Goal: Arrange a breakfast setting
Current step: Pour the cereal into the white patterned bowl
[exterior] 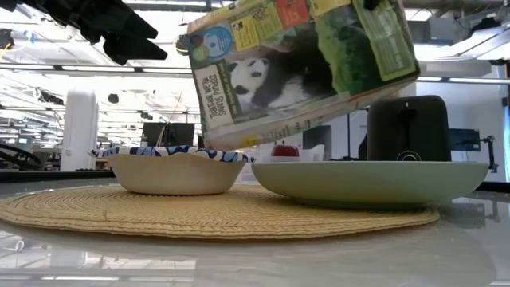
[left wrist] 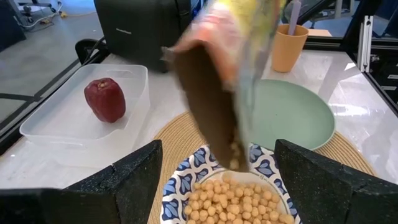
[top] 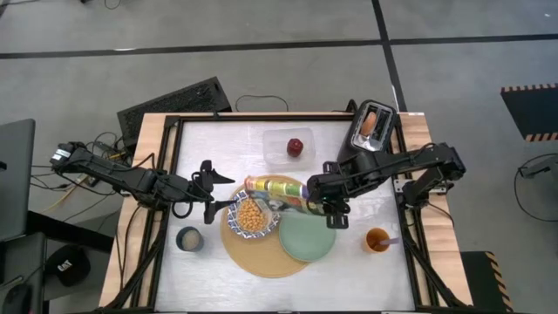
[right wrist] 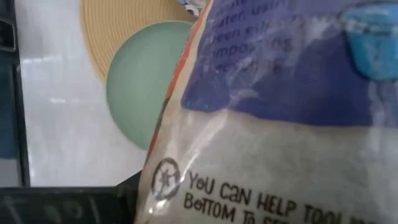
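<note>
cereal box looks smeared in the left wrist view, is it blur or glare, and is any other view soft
Left wrist view: the cereal box is blurred, so near the lens, while the bowl and apple stay sharp. Right wrist view: the box fills the right part of the picture, its upper print soft. Low view: bright background windows; the table shows glossy reflections. High view: even light.

One bowl (top: 251, 215), one plate (top: 307, 237), two cups (top: 377, 240).
</note>
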Tool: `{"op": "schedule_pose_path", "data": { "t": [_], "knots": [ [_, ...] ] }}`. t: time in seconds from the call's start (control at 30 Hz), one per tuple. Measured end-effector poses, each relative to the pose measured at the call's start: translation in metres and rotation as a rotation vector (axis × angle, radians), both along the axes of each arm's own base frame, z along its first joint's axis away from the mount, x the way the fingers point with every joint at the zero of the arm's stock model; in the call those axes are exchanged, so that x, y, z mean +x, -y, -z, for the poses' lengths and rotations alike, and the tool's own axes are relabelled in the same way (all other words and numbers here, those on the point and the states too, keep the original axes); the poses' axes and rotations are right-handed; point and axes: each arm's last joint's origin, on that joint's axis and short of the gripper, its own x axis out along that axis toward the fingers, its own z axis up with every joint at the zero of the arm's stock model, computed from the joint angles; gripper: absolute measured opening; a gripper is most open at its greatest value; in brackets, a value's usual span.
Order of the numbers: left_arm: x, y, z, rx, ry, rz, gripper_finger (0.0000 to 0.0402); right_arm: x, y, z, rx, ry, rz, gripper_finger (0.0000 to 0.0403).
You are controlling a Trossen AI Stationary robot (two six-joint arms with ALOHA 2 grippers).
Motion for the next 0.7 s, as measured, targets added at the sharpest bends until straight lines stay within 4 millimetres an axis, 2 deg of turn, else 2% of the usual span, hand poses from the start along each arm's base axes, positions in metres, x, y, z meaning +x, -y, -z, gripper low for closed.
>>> {"op": "schedule_pose_path", "data": {
  "t": [0.7],
  "knots": [
    [-0.0001, 0.0, 0.0001, -0.003, -0.001, -0.002, 0.0296, -0.0016, 0.0, -0.0028, -0.009, 0.02, -0.01, 0.0183]
  ]
}}
